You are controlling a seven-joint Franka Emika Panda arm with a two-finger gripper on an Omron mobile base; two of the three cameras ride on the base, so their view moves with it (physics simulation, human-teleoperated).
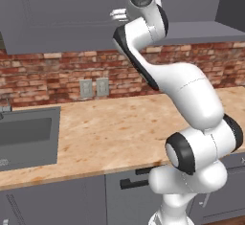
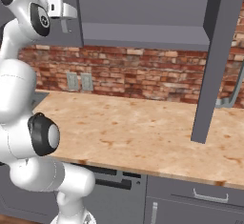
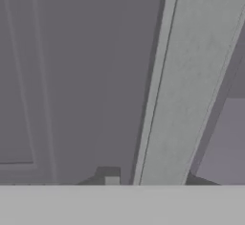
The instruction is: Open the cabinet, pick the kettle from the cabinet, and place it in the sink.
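The hand view looks close along a pale, flat bar handle [image 3: 184, 85] on the panelled grey cabinet [image 3: 72, 75]. The gripper [image 2: 63, 24] reaches it; its grip is unclear. The left base view adds the rectangular sink [image 1: 26, 135], set in the mottled counter [image 1: 119, 128].

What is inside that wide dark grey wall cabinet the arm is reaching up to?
Nothing inside can be seen. The wide dark grey panelled cabinet has the door at the end effector closed, and the other, swung-open door reveals only bare grey floor and walls from these angles.
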